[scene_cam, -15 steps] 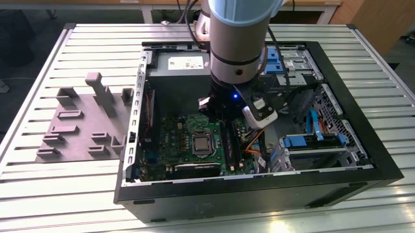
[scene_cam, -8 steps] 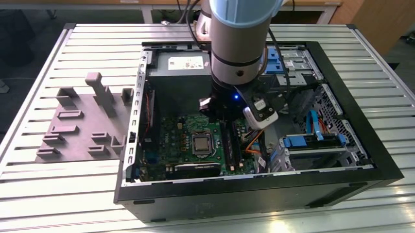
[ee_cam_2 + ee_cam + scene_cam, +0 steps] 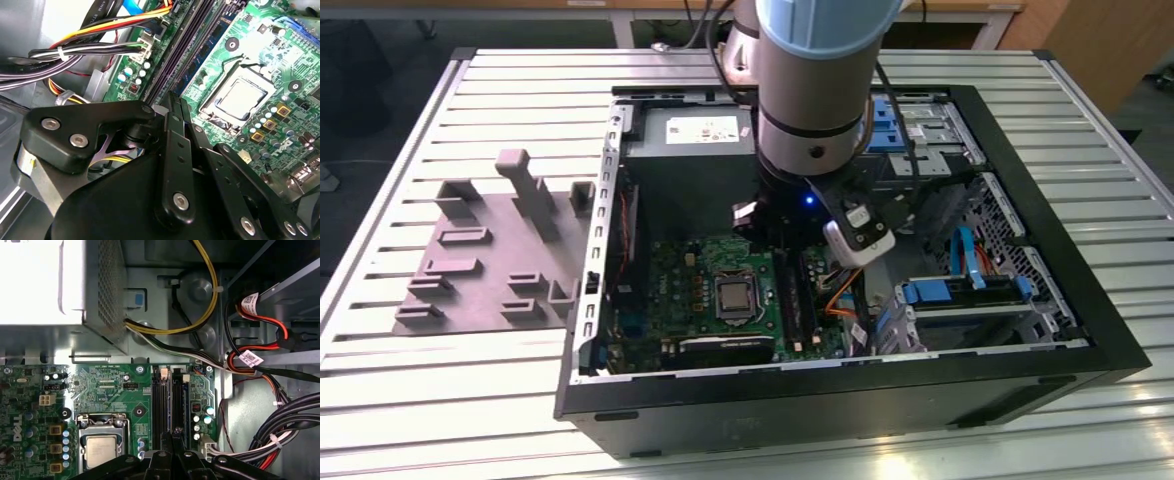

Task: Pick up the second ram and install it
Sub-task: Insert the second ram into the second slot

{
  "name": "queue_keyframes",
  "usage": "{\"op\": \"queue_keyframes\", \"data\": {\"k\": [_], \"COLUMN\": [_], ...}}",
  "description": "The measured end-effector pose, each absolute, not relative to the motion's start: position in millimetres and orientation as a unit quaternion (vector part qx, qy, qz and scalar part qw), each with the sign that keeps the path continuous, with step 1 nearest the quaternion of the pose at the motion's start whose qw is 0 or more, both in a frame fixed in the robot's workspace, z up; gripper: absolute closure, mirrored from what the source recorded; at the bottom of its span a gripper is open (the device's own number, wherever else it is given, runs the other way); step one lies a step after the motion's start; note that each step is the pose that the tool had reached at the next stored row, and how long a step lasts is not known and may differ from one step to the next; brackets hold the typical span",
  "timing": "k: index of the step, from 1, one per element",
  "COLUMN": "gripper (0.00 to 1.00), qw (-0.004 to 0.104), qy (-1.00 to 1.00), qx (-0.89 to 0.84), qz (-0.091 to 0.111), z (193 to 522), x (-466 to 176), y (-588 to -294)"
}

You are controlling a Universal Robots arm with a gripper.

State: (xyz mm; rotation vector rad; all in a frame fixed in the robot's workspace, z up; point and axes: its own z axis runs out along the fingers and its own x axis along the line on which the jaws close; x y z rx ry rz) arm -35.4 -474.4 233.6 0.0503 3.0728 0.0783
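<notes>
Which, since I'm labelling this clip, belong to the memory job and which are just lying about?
Job: black robot hand, over the slots; long black memory slots on the green motherboard; dark flat memory stick seated in one slot.
Lying about: grey moulded plastic holder; silver power-supply box; bundled black cables; metal processor socket.

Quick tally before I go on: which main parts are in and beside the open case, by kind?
Computer case: 1
Motherboard: 1
Processor: 1
Power-supply box: 1
Grey moulded holder: 1
Pincer: 1
Total: 6
</notes>
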Motion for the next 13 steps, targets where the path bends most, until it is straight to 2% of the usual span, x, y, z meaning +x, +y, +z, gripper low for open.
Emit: {"op": "queue_keyframes", "data": {"k": [13], "gripper": [0.88], "qw": [0.034], "qy": [0.999], "qx": [0.011], "qz": [0.026], "z": [232.8], "x": [-35.5], "y": [-478.2]}}
